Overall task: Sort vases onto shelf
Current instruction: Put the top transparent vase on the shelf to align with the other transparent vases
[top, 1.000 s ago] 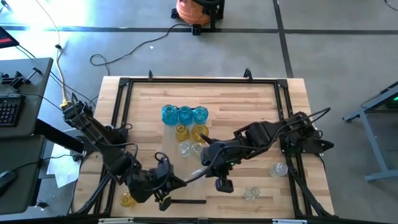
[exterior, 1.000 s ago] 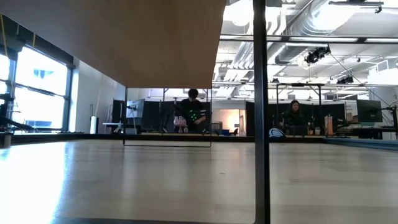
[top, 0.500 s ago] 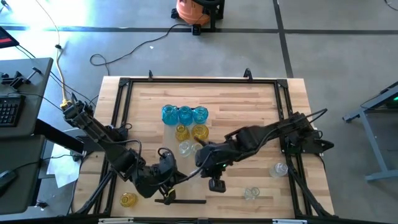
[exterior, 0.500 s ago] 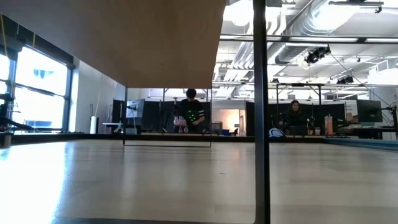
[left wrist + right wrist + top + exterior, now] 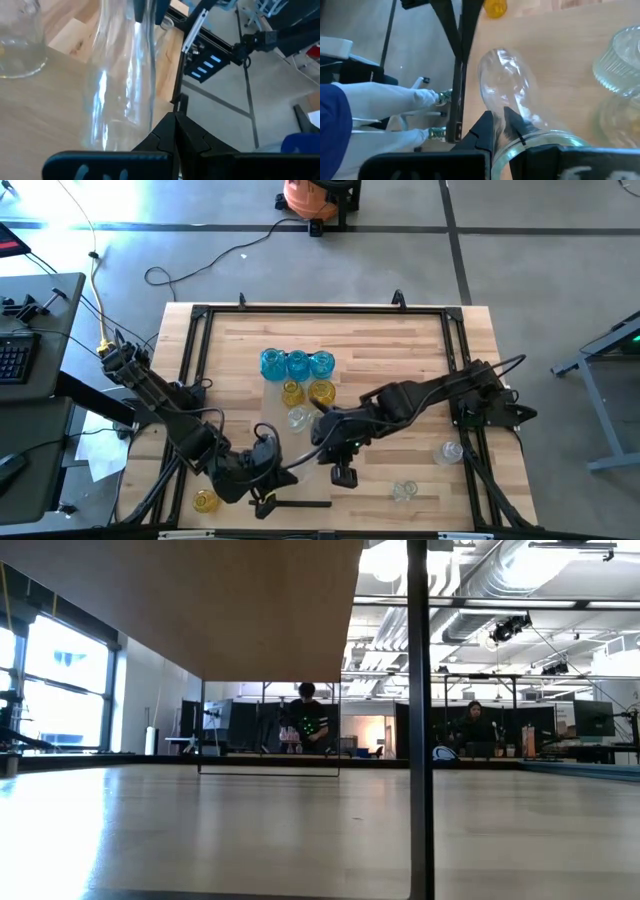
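Centrally in the high view, plank table (image 5: pixel 400 345) with dark frame; shelf (image 5: pixel 300 442) lower middle, mostly hidden under both arms. Vases: blue row of three (image 5: pixel 297 364) upper centre, two yellow (image 5: pixel 308 392) just below, clear ones (image 5: pixel 298 418) under those, lone yellow (image 5: pixel 205 501) lower left, clear pair (image 5: pixel 452 451) lower right. Left gripper (image 5: pixel 172 131) lower left-centre, jaws together, clear vase (image 5: pixel 122 80) just beside. Right gripper (image 5: pixel 498 122) centre, fingers pinched on clear vase rim (image 5: pixel 512 107)

Grey concrete floor (image 5: pixel 540 250), bright windows (image 5: pixel 60 690)
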